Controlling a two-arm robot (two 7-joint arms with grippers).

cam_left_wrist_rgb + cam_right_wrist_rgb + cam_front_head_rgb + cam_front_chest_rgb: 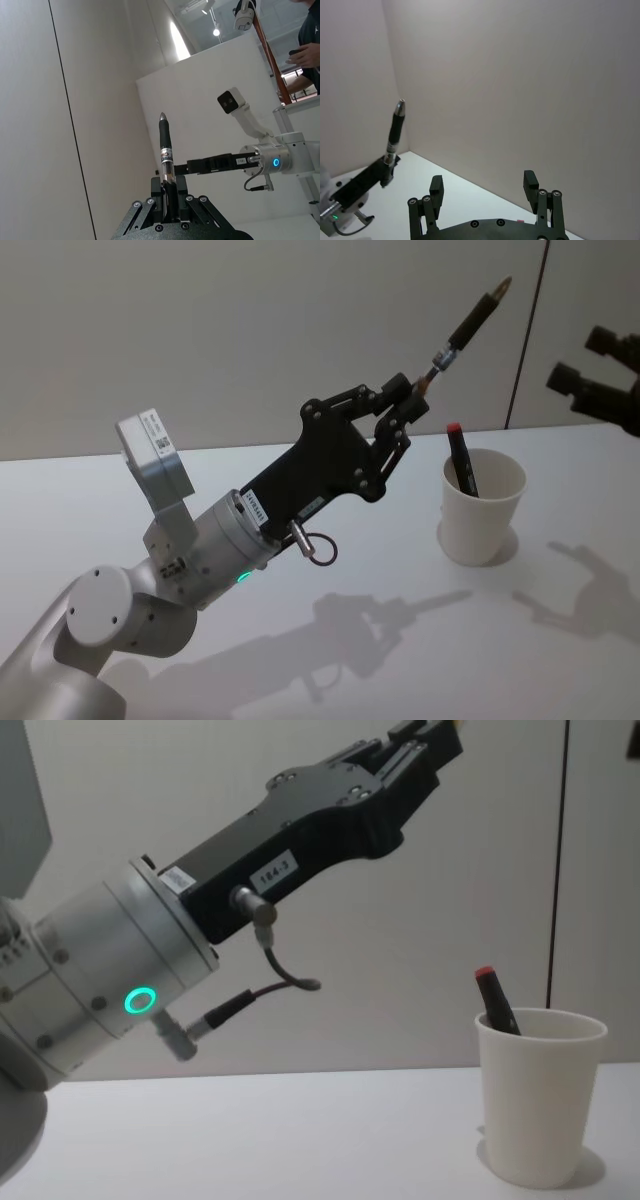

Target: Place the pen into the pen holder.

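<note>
1. While the cup (482,530) is plain white paper with a rolled rim and walls narrowing toward its base, the pen (472,322) is a slim dark stick with a clear middle part and a pointed tip.
2. The cup stands upright on the smooth white table (90,500), at its right side; one black pen with a red top (459,454) leans inside it.
3. The left gripper (420,390) has its black fingers clamped on the pen's lower end and holds it in the air, higher than the cup's rim and apart from it, tip pointing up.
4. The right gripper (483,182) hangs farther right, fingers wide apart, empty.
</note>
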